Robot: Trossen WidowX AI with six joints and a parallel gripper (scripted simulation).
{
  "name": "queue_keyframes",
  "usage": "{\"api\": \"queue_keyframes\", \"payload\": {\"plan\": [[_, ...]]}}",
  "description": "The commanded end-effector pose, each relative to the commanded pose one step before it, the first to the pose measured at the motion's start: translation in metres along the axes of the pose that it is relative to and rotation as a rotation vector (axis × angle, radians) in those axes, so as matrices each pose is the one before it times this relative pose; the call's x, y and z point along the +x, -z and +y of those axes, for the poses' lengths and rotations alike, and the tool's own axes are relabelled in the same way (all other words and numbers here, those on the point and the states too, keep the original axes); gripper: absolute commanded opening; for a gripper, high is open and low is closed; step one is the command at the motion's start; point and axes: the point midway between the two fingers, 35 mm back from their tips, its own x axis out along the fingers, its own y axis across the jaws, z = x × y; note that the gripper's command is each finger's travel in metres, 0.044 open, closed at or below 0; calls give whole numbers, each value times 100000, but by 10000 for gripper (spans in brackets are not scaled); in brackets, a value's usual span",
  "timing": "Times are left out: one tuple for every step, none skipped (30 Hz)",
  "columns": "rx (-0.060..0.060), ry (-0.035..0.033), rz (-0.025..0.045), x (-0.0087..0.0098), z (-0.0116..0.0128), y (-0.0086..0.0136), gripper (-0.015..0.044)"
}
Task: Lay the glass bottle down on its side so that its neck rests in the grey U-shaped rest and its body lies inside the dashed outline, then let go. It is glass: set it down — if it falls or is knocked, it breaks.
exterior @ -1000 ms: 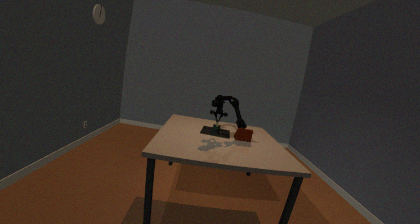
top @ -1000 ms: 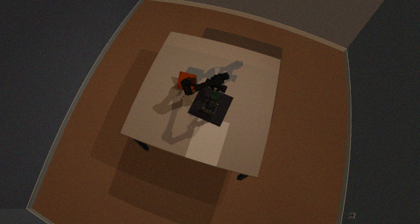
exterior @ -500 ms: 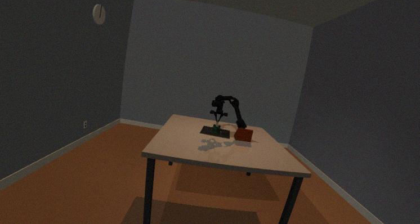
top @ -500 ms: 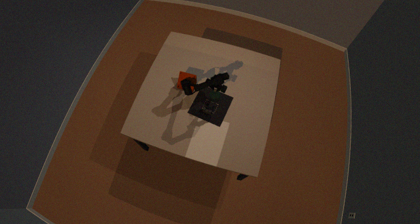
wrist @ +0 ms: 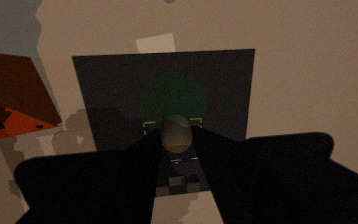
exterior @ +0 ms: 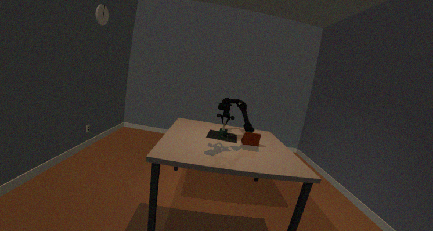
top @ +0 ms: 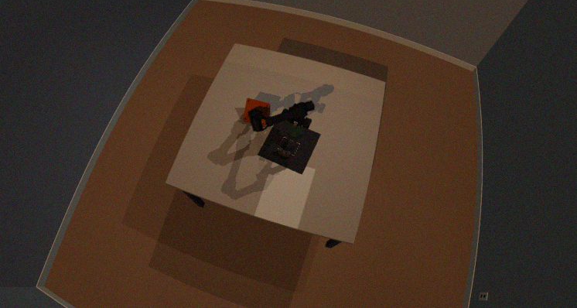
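Bottle: the green glass bottle [top: 295,132] [exterior: 223,132] [wrist: 172,95] stands upright on the dark mat, its pale neck pointing up.
Pincer: the pincer [top: 298,124] [exterior: 224,124] [wrist: 176,132] points down over the bottle, its 2 fingers closed on the neck.
Outline: the dashed outline [top: 298,148] [wrist: 150,123] is marked on the mat, beside the bottle's base in the top view; the bottle is not lying in it.
Rest: the grey rest [top: 284,153] [wrist: 177,181] is on the mat near the outline, with no neck in it.
Mat: the dark mat [top: 308,154] [exterior: 232,139] [wrist: 230,75] lies flat on the pale surface [top: 343,144] [exterior: 181,150] [wrist: 310,90].
Arm: the black arm [top: 278,117] [exterior: 244,111] bends over from beside the orange block [top: 251,104] [exterior: 251,139] [wrist: 15,80].
Wall: 1 round clock [exterior: 102,14] hangs there.
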Motion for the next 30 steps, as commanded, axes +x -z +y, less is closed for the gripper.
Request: {"api": "queue_keyframes", "payload": {"plan": [[-27,114,500,-255,-31,942,101],[-1,-34,-112,-22,-2,95,101],[-2,-36,-114,-21,-2,95,101],[-4,-37,-115,-21,-2,94,101],[-5,-38,-116,-20,-2,93,101],[-6,-39,-117,-19,-2,92,101],[-7,-40,-119,-19,-2,92,101],[-8,-40,-120,-18,-2,92,101],[-10,-41,-121,-18,-2,92,101],[-11,-42,-122,-17,-2,91,101],[-13,-42,-123,-16,-2,91,101],[-14,-42,-124,-16,-2,90,101],[-15,-42,-125,-16,-2,90,101],[-17,-43,-127,-15,-2,90,101],[-19,-43,-128,-15,-2,90,101],[-20,-43,-129,-14,-2,90,101],[-21,-43,-130,-14,-2,90,101],[-23,-44,-132,-14,-2,89,101],[-24,-44,-133,-13,-2,89,101],[-25,-44,-134,-13,-2,89,101],[-27,-44,-135,-12,-2,89,101],[-28,-44,-137,-12,-2,89,101],[-30,-44,-138,-12,-2,89,101],[-31,-44,-139,-11,-2,89,101],[-33,-44,-140,-11,-2,89,101],[-35,-44,-141,-11,-2,88,101],[-36,-44,-142,-10,-2,88,101],[-36,-44,-144,-10,-1,87,101],[-37,-43,-145,-9,-1,88,101],[-37,-43,-147,-9,-1,87,101]]}}
